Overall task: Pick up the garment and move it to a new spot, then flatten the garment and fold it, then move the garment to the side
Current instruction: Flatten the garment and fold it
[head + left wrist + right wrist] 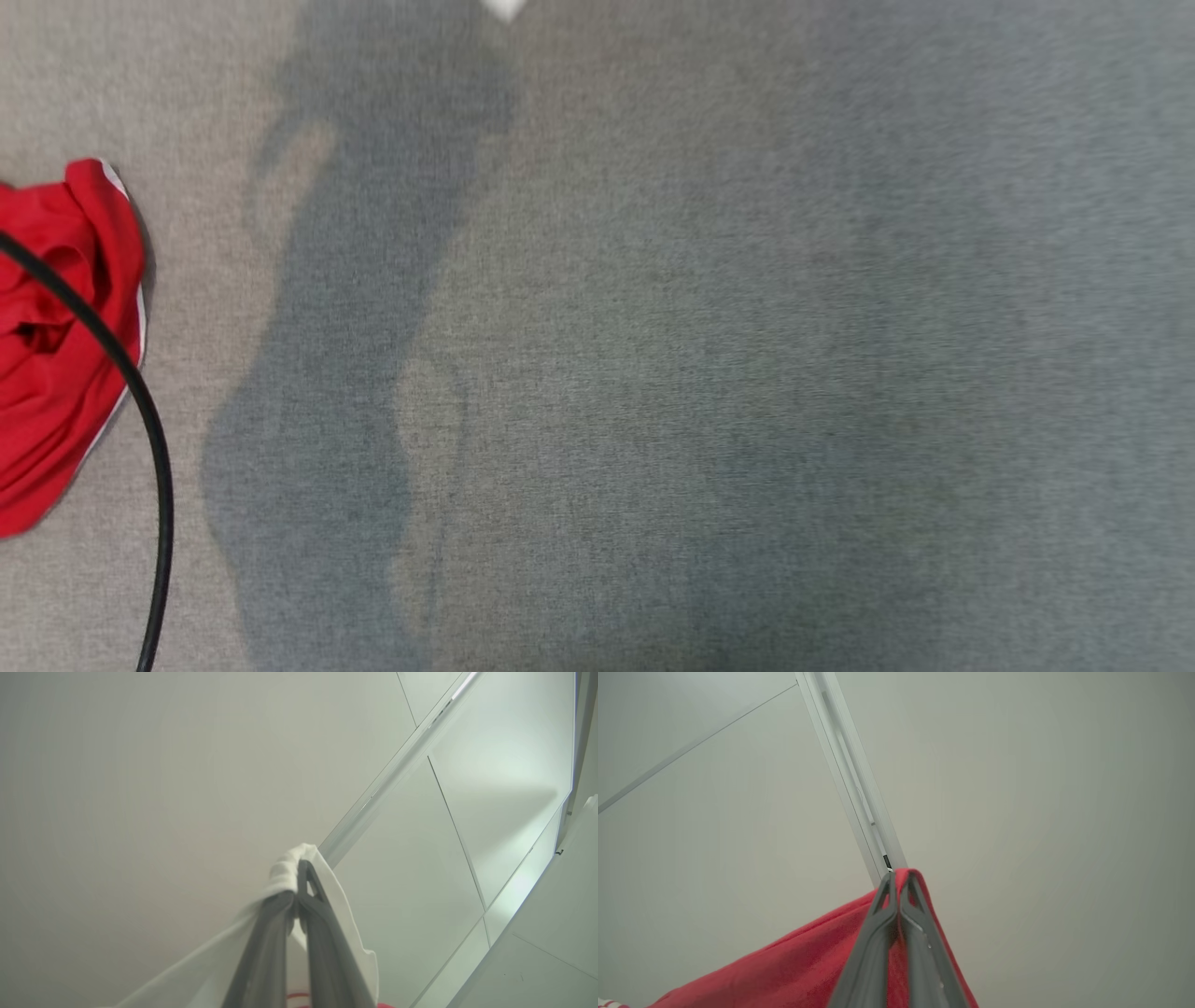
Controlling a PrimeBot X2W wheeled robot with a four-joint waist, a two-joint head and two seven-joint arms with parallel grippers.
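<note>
Two closed grippers hold the garment (56,373), which you see at the head view's left edge, red with white trim, against the grey surface (653,373), with a black cable (154,439) crossing it. Your left gripper (299,882) pinches its white cloth and your right gripper (899,882) its red cloth.

Motion blur smears the head view. Broad soft shadows darken the grey woven fabric surface (653,392), paler and warmer at the left; the red garment with white trim (56,392) throws a thin shadow along its right edge. Both wrist views are bright, with a cool sheen on a pale flat panel (509,774); the dark fingers (327,952) of the left gripper (299,882) look soft.
</note>
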